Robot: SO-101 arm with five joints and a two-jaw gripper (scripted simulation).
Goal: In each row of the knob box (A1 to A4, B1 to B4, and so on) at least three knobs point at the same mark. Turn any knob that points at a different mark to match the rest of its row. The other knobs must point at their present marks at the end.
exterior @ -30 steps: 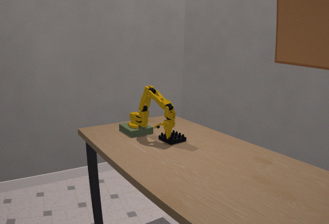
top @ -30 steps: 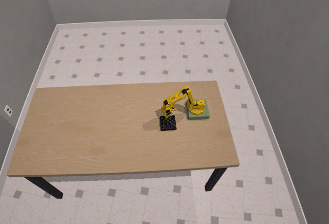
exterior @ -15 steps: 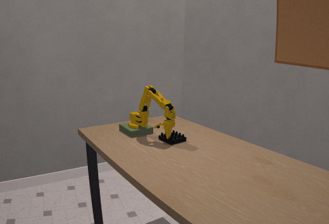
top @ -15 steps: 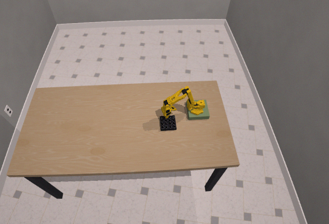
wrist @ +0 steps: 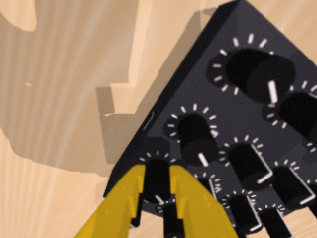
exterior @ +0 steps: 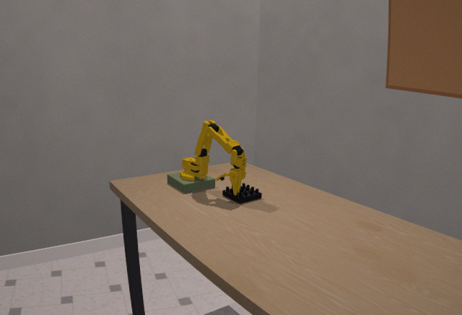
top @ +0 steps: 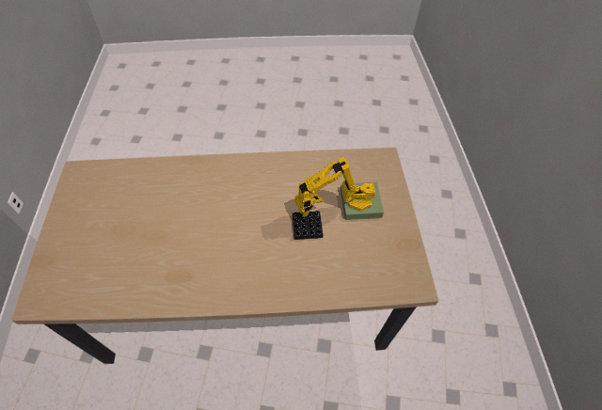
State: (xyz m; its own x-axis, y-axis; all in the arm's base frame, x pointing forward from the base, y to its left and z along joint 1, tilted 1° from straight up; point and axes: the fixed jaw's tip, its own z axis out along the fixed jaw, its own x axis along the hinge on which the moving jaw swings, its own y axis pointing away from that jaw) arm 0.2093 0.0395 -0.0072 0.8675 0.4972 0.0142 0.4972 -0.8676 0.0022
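Note:
The black knob box lies flat on the wooden table, in front of the arm's base. It carries several black knobs with white pointers and rings of white marks. My yellow gripper points straight down at the box's corner. Its two fingers are shut on the corner knob, one on each side. This knob's pointer is visible between the fingers. The neighbouring knob and a large-looking knob stand free; the lower knobs are cut off by the frame's edge.
The arm stands on a green base block close to the table's right end. The table's edge runs along the front. A brown board hangs on the wall.

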